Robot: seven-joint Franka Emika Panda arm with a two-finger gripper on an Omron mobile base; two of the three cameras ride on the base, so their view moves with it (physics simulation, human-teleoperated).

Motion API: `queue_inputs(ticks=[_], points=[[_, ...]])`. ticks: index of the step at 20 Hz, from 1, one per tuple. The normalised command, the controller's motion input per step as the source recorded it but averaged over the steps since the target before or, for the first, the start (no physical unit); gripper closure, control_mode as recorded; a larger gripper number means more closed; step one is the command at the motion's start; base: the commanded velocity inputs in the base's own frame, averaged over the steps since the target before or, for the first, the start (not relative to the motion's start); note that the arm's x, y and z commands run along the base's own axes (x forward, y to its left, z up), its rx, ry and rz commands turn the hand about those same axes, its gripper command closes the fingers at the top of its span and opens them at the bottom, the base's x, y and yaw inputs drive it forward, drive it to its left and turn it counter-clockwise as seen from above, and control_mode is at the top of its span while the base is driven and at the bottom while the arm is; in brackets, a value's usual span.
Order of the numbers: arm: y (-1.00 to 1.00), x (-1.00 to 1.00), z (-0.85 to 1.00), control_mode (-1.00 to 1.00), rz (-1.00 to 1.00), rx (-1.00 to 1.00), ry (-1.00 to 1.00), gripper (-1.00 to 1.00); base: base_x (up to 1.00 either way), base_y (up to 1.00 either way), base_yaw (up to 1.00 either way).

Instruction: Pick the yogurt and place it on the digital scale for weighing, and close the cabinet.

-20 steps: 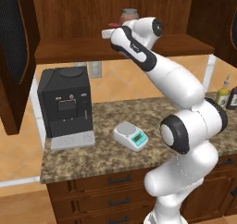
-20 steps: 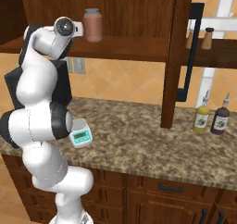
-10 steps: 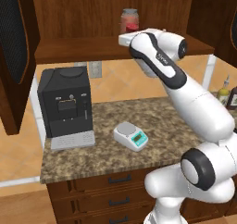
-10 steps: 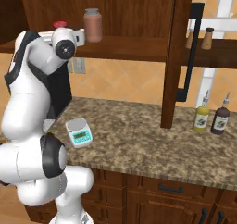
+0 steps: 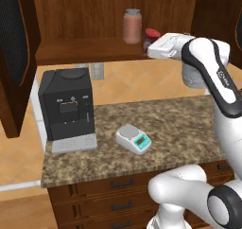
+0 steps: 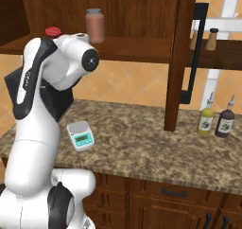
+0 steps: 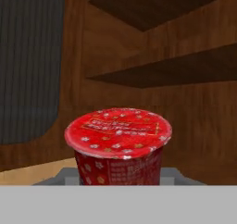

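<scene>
- Standing left of the yogurt [image 5: 151, 35], the jar [image 5: 132, 26] shares the cabinet [image 5: 85, 50] shelf, left alone.
- Clamped tool [image 5: 150, 47] holds the yogurt just off the shelf, evidently for carrying out.
- Below the yogurt, the digital scale [image 5: 133, 139] waits on the table [image 5: 189, 124].

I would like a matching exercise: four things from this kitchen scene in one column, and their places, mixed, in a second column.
Things:
1. yogurt
2. digital scale
3. jar
4. sauce bottles

Places:
a. counter, beside the coffee machine
b. counter, right of the open cabinet door
c. cabinet shelf, right at the gripper
d. cabinet shelf, left of the red cup

Pairs: 1-c, 2-a, 3-d, 4-b
</scene>
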Motion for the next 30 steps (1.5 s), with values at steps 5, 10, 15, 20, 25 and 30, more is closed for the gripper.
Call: queue_inputs(ticks=[5,10,15,20,25,30], points=[[-0.01,-0.67,-0.73,-1.00,0.46,-0.01,-0.02,1.00,0.00,0.00,0.00],[0.00,-0.42,-0.94,-1.00,0.34,-0.07,0.00,1.00,0.00,0.00,0.00],[0.25,0.02,-1.00,-1.00,0.10,-0.14,0.00,1.00,0.00,0.00,0.00],[0.00,0.27,-0.73,-1.00,0.02,-0.07,0.03,1.00,0.00,0.00,0.00],[-0.03,0.39,-0.76,-1.00,0.01,-0.06,0.05,1.00,0.00,0.00,0.00],[-0.08,0.29,-0.42,-1.00,0.05,-0.09,0.29,1.00,0.00,0.00,0.00]])
